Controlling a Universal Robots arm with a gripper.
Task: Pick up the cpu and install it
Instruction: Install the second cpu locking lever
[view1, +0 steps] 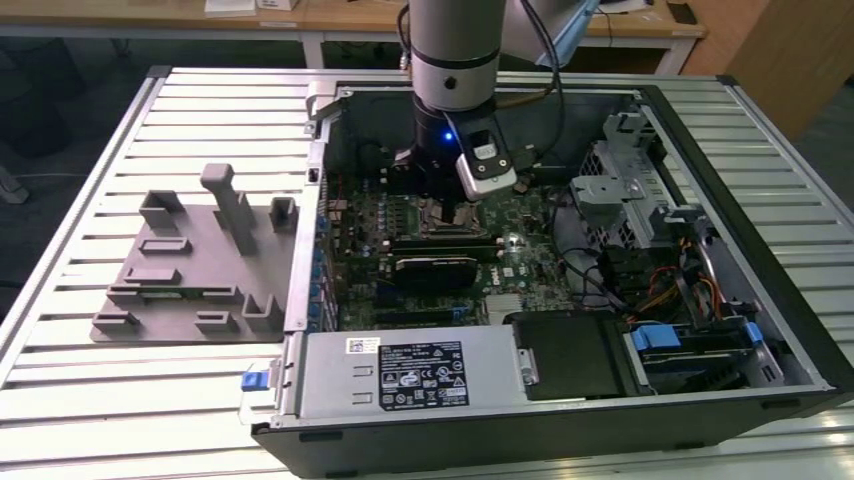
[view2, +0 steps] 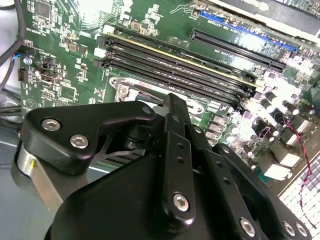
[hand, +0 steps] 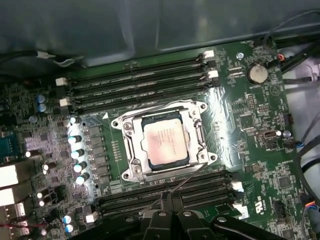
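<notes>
While hanging over the motherboard (hand: 240, 130) inside the open computer case (view1: 747, 300): gripper (hand: 167, 200) clenched empty, cpu (hand: 164, 140) seated in its socket (hand: 131, 150).

hand (view2: 172, 107) fingertips in view, arm (view1: 455, 45) cut off above

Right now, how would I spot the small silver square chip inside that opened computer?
Find the green motherboard in the opened black computer case. Between its long black memory slots sits a silver metal socket frame; the cpu lies inside it, the only flat, shiny, pale square plate there.
</notes>
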